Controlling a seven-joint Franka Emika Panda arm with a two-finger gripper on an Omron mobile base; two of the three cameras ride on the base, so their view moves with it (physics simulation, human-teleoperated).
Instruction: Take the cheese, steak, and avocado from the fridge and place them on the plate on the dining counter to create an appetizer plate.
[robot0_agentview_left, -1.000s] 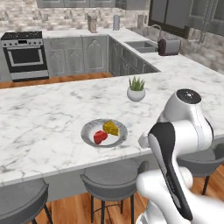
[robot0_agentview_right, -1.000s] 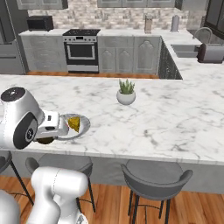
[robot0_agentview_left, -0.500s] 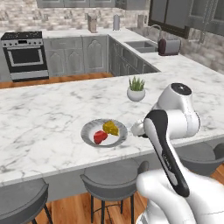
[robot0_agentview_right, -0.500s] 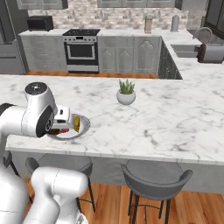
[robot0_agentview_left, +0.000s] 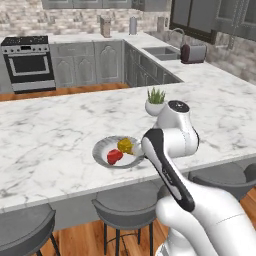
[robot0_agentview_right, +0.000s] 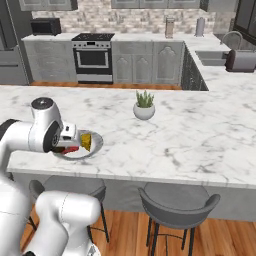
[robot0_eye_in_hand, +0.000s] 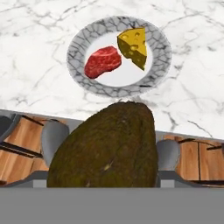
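1. No readable text, label, brand, number or sign appears in any view.
2. The oven front (robot0_agentview_left: 29, 67) and the microwave (robot0_agentview_right: 45, 26) show no legible digits or marks; both are too small to tell.

Round light grey plate (robot0_eye_in_hand: 157, 41) with a dark-veined rim held a bright yellow holed cheese wedge (robot0_eye_in_hand: 133, 46) and a red marbled steak chunk (robot0_eye_in_hand: 102, 61); white grey-veined marble dining counter (robot0_eye_in_hand: 39, 87); dark brown-olive speckled avocado (robot0_eye_in_hand: 105, 151).
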